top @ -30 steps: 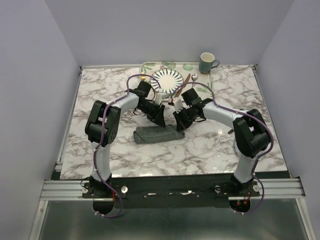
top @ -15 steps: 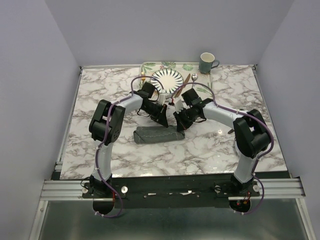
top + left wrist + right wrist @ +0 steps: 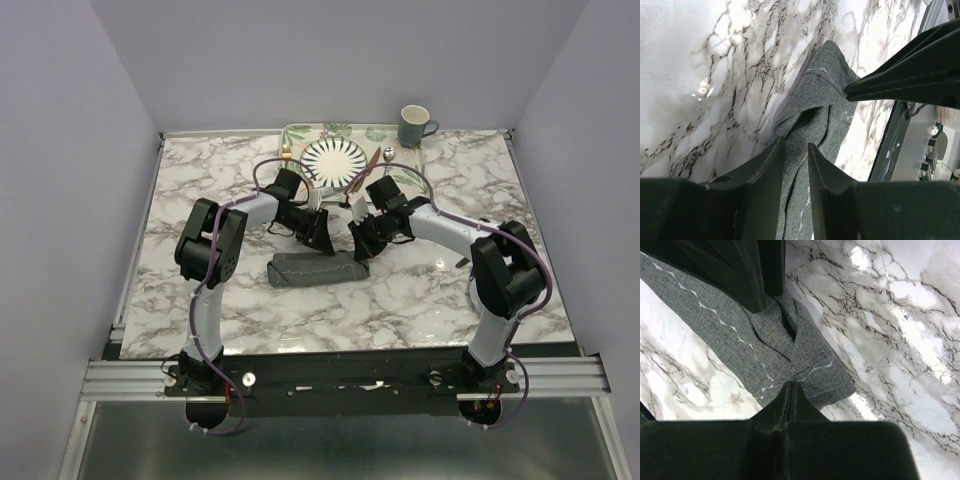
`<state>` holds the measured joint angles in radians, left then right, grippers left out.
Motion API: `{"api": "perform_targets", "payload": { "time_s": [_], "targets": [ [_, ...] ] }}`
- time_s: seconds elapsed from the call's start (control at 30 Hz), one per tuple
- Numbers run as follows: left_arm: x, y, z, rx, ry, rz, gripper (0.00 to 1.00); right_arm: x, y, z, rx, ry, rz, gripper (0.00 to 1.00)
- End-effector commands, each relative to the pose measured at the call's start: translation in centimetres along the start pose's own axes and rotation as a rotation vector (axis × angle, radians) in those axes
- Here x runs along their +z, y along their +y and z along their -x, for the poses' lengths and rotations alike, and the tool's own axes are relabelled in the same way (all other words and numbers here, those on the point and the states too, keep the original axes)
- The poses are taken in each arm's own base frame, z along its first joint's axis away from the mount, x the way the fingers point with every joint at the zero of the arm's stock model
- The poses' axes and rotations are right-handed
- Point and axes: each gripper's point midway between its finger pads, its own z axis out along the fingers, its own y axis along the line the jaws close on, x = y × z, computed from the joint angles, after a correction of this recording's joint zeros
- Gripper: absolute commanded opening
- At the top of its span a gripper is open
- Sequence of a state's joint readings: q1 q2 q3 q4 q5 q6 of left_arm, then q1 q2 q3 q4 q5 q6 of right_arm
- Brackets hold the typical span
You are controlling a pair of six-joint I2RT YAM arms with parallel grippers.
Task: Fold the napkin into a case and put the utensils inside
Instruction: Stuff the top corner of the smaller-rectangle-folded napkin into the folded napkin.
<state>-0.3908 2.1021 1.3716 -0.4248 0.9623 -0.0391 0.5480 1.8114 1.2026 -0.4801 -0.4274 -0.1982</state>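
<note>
Shows the napkin (image 3: pixel 315 270) already folded into a long narrow case (image 3: pixel 730 335), lying on the marble on the robot's side of the striped plate (image 3: pixel 333 160), well apart from it. Leaves the fork (image 3: pixel 287 153) just left of the plate, the knife (image 3: pixel 360 175) slanting against its right edge and the spoon (image 3: pixel 388 154) a little further right, none of them lifted. Puts both arms at the end of the case that lies below the plate's right edge. Has the left gripper (image 3: pixel 795 145) down on that end with its fingers a narrow gap apart, tips in a pucker of cloth; looks like nothing clamped, though hard to be sure. Has the right gripper (image 3: pixel 791 385) pressed fully together, its point touching the stitched end edge; no telling whether a layer is nipped there. Compared with a second ago: left forearm and elbow shifted, first toward the side of the plate's right edge, then back a shade; right arm hardly changed; case and cutlery lying just as they lay. Suggests the folding is finished and the work has moved to opening the mouth of the pocket. Calls next for a held-open mouth and a first utensil fetched from beside the plate. Risks dragging the folds loose if the tips snag.
</note>
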Motion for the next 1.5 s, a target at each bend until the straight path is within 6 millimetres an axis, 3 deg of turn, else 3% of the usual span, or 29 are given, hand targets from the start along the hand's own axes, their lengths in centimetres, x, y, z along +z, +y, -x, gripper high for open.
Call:
{"api": "perform_targets", "payload": {
  "time_s": [0.0, 0.3, 0.4, 0.43, 0.73, 0.97, 1.17, 1.47],
  "targets": [
    [-0.2, -1.4, 0.1, 0.011, -0.015, -0.072, 0.39, -0.3, 0.3, 0.6, -0.003, -0.03, 0.016, 0.01],
    [-0.1, -1.2, -0.8, -0.004, 0.002, -0.072, 0.43, -0.2, 0.3, 0.9, -0.002, -0.033, 0.021, 0.01],
    [0.1, -1.2, -1.0, -0.015, 0.011, -0.078, 0.33, -0.2, 0.3, 1.0, -0.003, -0.035, 0.024, 0.01],
    [0.0, -1.3, -0.8, -0.012, 0.008, -0.078, 0.23, -0.1, 0.3, 1.0, -0.004, -0.034, 0.027, 0.01],
    [0.7, -1.8, 0.5, -0.019, -0.003, -0.098, 0.01, -0.1, 0.4, 1.3, -0.012, -0.04, 0.035, 0.01],
    [1.2, -1.5, 1.5, -0.046, -0.018, -0.082, 0.0, -0.2, 0.3, 1.3, -0.031, -0.038, 0.032, 0.01],
    [2.0, 0.4, 0.9, -0.099, 0.005, -0.025, 0.0, 0.1, 0.0, 1.1, -0.034, -0.026, 0.022, 0.01],
    [2.5, 2.3, 0.6, -0.212, 0.002, 0.022, 0.02, 1.5, -0.8, -0.9, -0.02, 0.05, 0.016, 0.01]
  ]
}}
